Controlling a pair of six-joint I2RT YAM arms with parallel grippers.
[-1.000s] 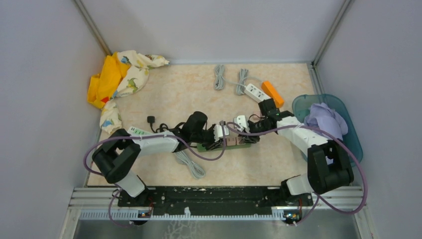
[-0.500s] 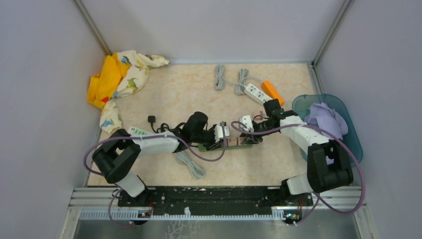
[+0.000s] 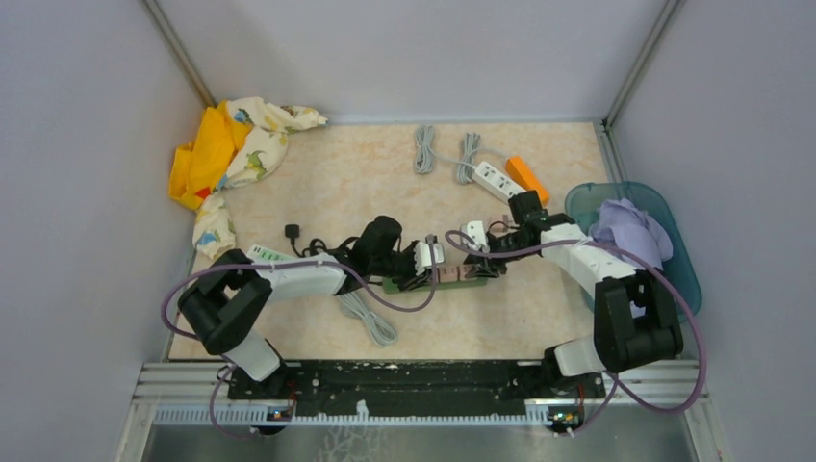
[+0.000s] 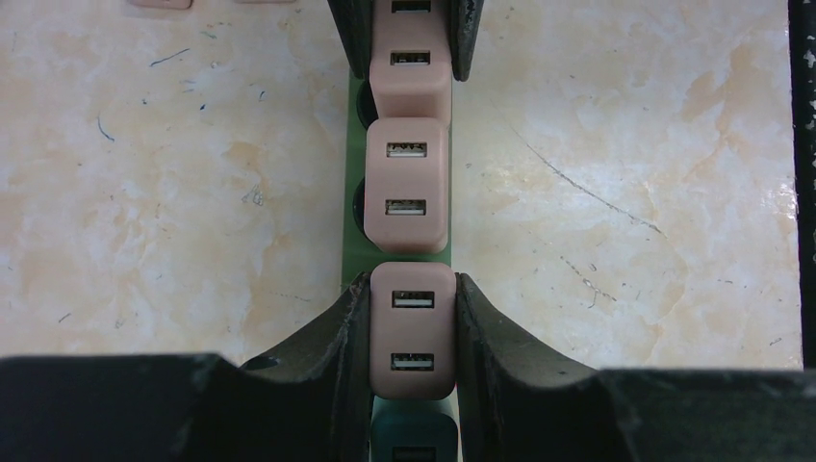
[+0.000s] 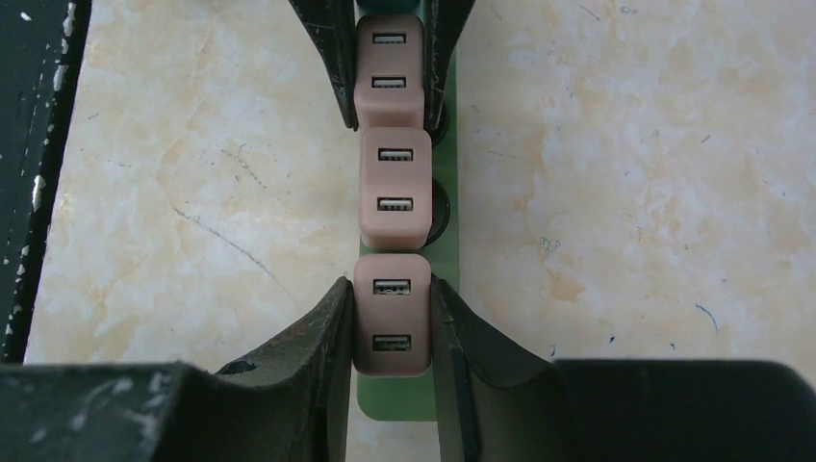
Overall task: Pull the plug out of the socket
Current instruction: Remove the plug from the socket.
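The dusty-pink plastic USB plugs (image 4: 407,183) are smooth and matt; the green plastic socket strip (image 4: 353,245) has the same dull finish. The beige marble-patterned worktop (image 4: 625,144) carries a faint sheen — fine scratches show across it. The black jaws of the left gripper (image 4: 411,281) look matt and scuffed. The teal tub (image 3: 678,245) is translucent plastic — the lilac bundle (image 3: 625,231), soft cloth.

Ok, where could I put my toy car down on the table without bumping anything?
Bare table lies between the dinosaur-print cloth and the coiled grey cables. Another patch sits at the near right, between the green power strip and the teal tub. The middle, around that strip, is crowded.
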